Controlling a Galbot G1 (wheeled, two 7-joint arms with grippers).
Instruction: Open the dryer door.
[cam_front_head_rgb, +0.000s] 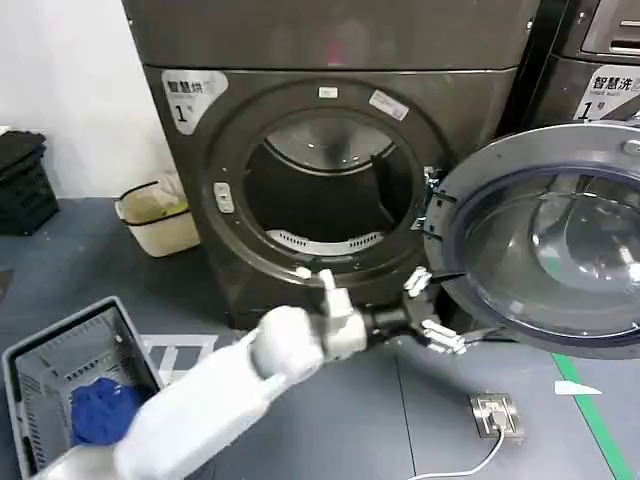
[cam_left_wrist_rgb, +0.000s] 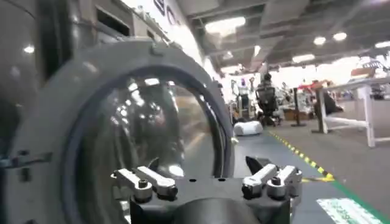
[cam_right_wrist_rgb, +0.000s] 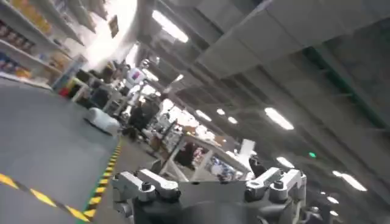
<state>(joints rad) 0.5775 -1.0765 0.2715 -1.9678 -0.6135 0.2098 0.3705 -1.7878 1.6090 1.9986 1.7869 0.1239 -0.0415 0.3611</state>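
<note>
Lower left of head view: laundry basket on floor. Centre: dryer, drum exposed. Lower centre: left claw, fingers spread wide, empty, just beside lower rim of dryer door, swung open at right.

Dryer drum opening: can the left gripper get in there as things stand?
Probably yes. The dryer door is swung wide to the right, leaving the drum opening unobstructed. The left gripper, open, sits just below the door's hinge side, with nothing between it and the opening.
</note>
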